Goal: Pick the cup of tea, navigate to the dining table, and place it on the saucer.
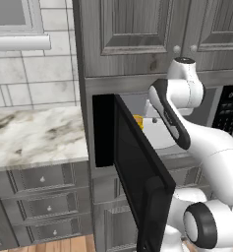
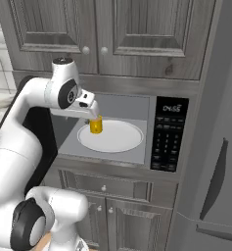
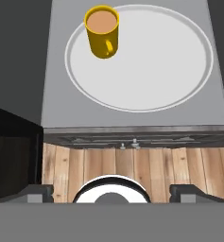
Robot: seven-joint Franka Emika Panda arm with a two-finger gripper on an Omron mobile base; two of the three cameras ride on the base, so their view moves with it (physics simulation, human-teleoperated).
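The cup of tea (image 3: 102, 33) is a small yellow mug with brown liquid. It stands upright on the left part of a white round plate (image 3: 151, 75) inside the open microwave. In the right base view my gripper (image 2: 93, 113) hangs just above and in front of the cup (image 2: 96, 126). Seen from the hand view, my gripper (image 3: 112, 191) is open and empty, with both fingertips (image 3: 38, 192) set wide apart, outside the microwave's mouth. From the left base view the cup (image 1: 138, 121) peeks out beside the door. The dining table and the saucer are out of view.
The black microwave door (image 1: 137, 167) swings out to the left of the arm. The control panel (image 2: 167, 135) is right of the cavity and a tall grey fridge (image 2: 220, 147) stands further right. A marble wall counter (image 1: 34, 135) lies to the left. Grey cabinets (image 2: 132, 29) hang above.
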